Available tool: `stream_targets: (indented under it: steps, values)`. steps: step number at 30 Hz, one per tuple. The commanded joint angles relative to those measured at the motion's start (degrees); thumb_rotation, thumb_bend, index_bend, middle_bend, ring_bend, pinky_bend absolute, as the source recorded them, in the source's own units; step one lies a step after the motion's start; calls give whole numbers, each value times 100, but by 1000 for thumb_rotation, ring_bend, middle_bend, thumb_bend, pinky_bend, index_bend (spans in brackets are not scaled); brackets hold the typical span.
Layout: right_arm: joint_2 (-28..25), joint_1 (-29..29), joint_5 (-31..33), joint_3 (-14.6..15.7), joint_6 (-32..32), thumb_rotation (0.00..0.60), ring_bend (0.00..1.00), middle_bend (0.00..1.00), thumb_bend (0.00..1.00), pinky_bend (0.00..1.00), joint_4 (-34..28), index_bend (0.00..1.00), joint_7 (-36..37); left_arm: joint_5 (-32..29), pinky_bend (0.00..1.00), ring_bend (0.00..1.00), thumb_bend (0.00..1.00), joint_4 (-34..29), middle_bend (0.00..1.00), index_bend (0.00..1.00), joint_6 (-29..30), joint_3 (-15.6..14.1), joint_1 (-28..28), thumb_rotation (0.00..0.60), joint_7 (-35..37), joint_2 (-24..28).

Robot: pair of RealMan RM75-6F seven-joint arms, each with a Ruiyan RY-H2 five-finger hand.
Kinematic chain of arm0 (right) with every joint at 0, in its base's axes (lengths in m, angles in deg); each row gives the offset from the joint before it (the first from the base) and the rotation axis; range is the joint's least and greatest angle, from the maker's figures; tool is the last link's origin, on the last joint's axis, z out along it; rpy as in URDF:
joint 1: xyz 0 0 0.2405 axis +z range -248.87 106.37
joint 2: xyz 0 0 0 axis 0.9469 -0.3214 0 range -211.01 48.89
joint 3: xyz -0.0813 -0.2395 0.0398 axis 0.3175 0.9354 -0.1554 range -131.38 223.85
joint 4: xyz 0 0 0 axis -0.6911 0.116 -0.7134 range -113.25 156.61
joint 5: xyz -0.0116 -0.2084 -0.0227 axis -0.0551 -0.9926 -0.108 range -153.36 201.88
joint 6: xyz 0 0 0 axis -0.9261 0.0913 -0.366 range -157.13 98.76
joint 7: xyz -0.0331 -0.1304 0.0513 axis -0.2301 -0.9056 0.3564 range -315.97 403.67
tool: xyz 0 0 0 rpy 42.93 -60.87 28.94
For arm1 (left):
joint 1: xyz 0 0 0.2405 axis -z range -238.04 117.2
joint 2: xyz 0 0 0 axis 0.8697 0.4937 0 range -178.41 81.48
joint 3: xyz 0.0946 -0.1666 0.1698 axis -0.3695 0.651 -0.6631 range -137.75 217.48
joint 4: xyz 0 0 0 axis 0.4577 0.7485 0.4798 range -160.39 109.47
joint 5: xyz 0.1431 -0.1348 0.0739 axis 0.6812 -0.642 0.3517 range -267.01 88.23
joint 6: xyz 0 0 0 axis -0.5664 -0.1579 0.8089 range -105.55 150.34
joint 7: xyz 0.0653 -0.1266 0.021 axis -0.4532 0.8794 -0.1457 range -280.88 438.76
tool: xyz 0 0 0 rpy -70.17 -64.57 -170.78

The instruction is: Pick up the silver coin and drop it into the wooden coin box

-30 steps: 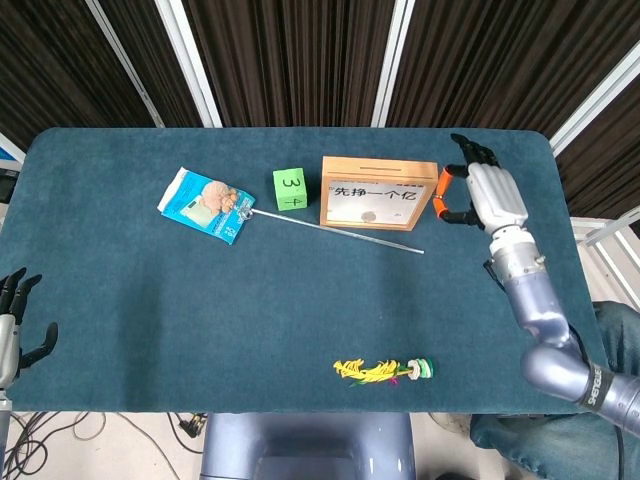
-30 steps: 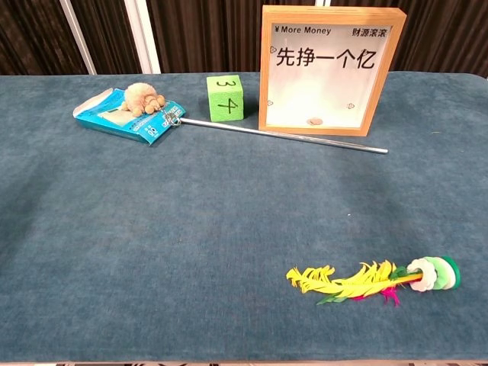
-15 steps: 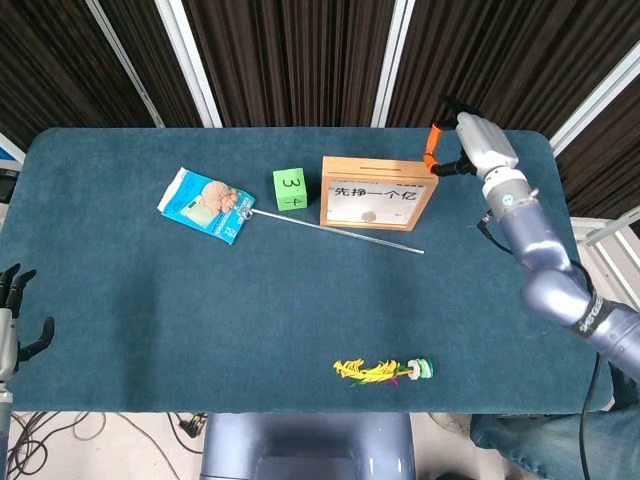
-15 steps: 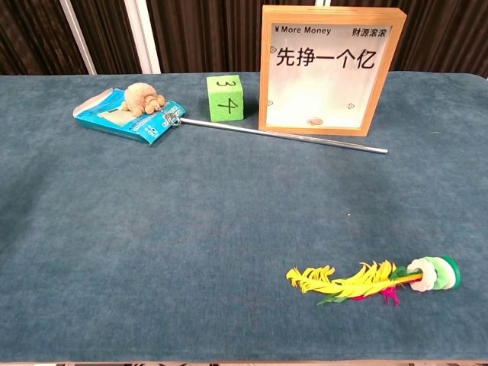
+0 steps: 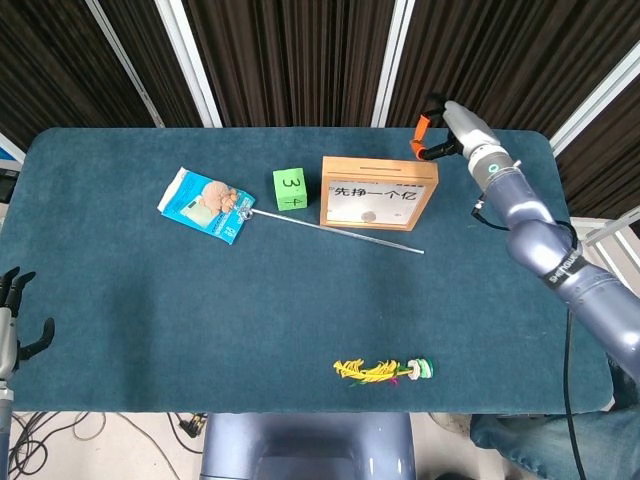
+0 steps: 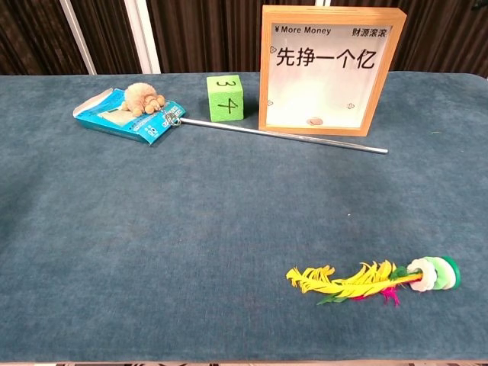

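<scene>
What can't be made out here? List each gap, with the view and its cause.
- Silver coin: too small to see in the right hand, head view; the chest view misses that hand.
- Left hand: cut by the head view's left edge.
- Wooden coin box: the slot is hidden in the chest view, which shows only the front.

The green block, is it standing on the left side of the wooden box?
Yes, in the chest view the green block stands on the table just to the left of the wooden box, behind the metal rod.
</scene>
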Motion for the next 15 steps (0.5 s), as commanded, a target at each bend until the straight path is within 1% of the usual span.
stream_targets:
  steps: [1,7,15]
  values:
    - [264,196,-178,-5,-374,600,0,51,545,0,400,791,253,-15,0,39,397,-27,26,157,5,7,-1,600,12,12]
    - [527,352,-403,-4,-569,600,0,51,544,0,754,791,449,-44,0,39,397,-71,26,154,-42,-3,11,600,25,47]
    - [756,325,-775,-110,-517,600,0,51,544,0,762,791,634,-47,0,39,397,-109,26,154,-49,-19,8,600,61,90]
